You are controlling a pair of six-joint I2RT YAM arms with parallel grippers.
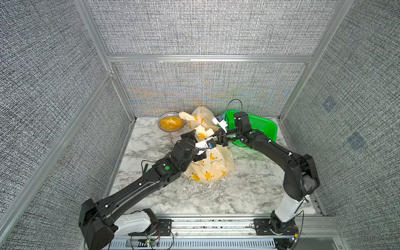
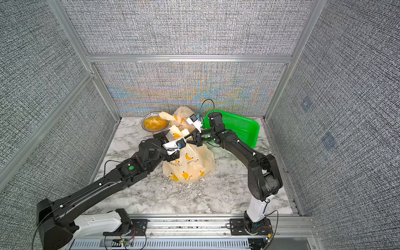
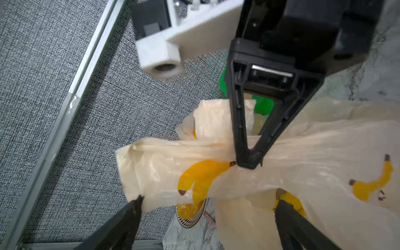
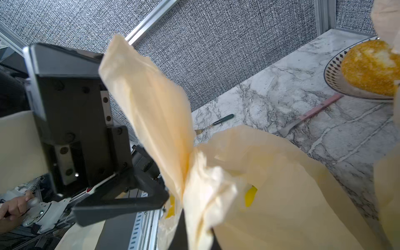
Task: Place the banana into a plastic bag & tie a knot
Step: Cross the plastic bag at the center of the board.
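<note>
**Item 1, plastic bag (image 1: 213, 164).** We are finding it standing bulged near the middle of the table (image 1: 249, 194). It is cream film printed with bananas, and its top is gathered into a neck. The banana itself is not showing anywhere in the open. We are judging it to be inside, though the printed film is keeping us from confirming that.

**Item 2, right gripper (image 3: 248, 160).** Its fingers (image 3: 238, 121) are clenching the gathered neck, and one loose ear of the bag is fanning out past the tips.

**Item 3, left gripper (image 3: 210, 202).** Its fingers (image 3: 129, 216) are standing wide apart and grasping nothing. The ear's end is lying between them; whether it is touching one finger we cannot tell.

**Item 4, bystanders.** A second printed bag (image 1: 202, 114) and a bowl (image 1: 159, 124) of yellow food are sitting along the far edge. A green basket (image 1: 264, 127) is sitting at the far right corner, and two utensils (image 4: 216, 124) are lying on the left half.

**Progress.** We are counting the bagging as done and the knot as under way. The ears are looking twisted together at the neck, but we are not making out a cinched knot. We are judging what is left to be regrasping the free ear, pulling it through and tightening.
</note>
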